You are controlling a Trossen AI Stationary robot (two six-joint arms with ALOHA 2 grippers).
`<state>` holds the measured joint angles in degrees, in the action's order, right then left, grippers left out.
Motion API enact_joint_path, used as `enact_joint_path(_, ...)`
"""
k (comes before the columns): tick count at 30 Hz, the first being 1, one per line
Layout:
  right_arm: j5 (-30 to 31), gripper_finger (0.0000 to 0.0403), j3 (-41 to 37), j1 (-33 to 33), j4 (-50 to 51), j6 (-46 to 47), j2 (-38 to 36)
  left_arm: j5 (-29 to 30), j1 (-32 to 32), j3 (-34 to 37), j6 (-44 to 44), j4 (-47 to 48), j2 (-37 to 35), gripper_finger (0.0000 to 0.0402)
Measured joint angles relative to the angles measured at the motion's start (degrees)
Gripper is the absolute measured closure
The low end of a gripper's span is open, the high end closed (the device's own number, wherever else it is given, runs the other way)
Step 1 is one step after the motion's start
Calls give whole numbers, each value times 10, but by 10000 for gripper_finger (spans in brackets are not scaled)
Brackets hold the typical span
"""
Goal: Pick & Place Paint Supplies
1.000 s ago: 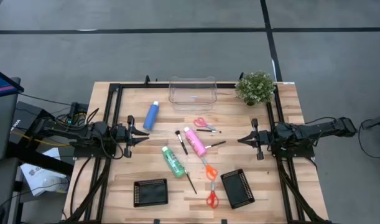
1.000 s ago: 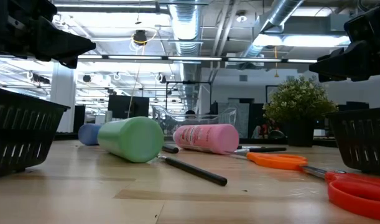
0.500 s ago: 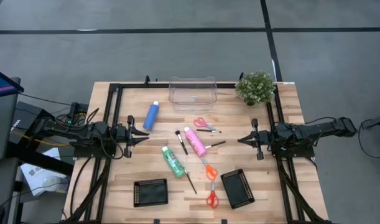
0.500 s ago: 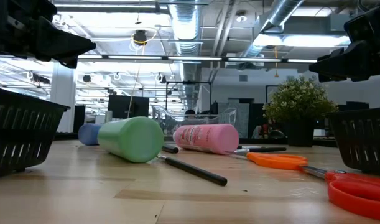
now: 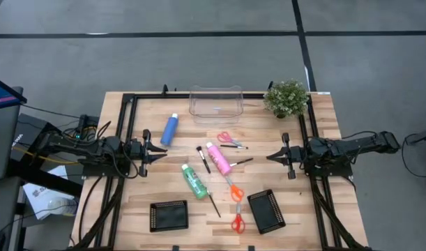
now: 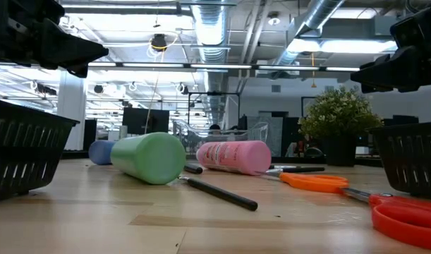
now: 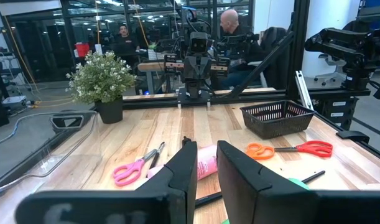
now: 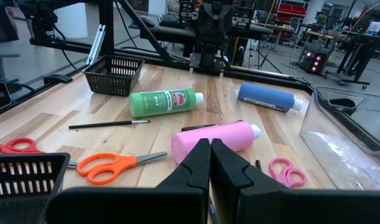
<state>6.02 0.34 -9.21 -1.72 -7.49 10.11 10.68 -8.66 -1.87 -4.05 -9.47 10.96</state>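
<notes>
Three paint bottles lie on their sides mid-table: blue (image 5: 170, 130), pink (image 5: 218, 158) and green (image 5: 194, 180), each with a white cap. Thin dark brushes lie flat among them: one left of the pink bottle (image 5: 203, 159), two right of it (image 5: 239, 162), one below the green bottle (image 5: 213, 204). My left gripper (image 5: 164, 150) hovers level at the table's left side, with a narrow gap showing between its fingers (image 7: 206, 155) and nothing in it. My right gripper (image 5: 268, 157) hovers level at the right side, shut and holding nothing (image 8: 209, 149).
A clear plastic bin (image 5: 215, 103) stands at the far edge, with a potted plant (image 5: 286, 97) to its right. Two black baskets (image 5: 169, 215) (image 5: 266, 210) sit near the front edge. Pink scissors (image 5: 230, 140) and one orange and one red pair lie among the supplies.
</notes>
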Motion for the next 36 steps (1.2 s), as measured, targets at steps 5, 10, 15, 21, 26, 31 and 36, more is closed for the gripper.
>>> enact_joint_path(5,0,403,0,0,0,0,0,0,0,0,0,0,0,348)
enact_joint_path(10,0,403,0,0,0,0,0,0,0,0,0,0,0,348)
enact_joint_path(15,0,403,0,0,0,0,0,1,0,0,0,0,0,348)
enact_joint_path(21,0,403,0,0,0,0,0,3,0,0,0,0,0,348)
enact_joint_path(26,0,403,0,0,0,0,0,3,0,0,0,0,0,348)
enact_joint_path(31,0,403,0,0,0,0,0,3,0,0,0,0,0,348)
enact_joint_path(36,0,403,0,0,0,0,0,2,0,0,0,-23,0,348)
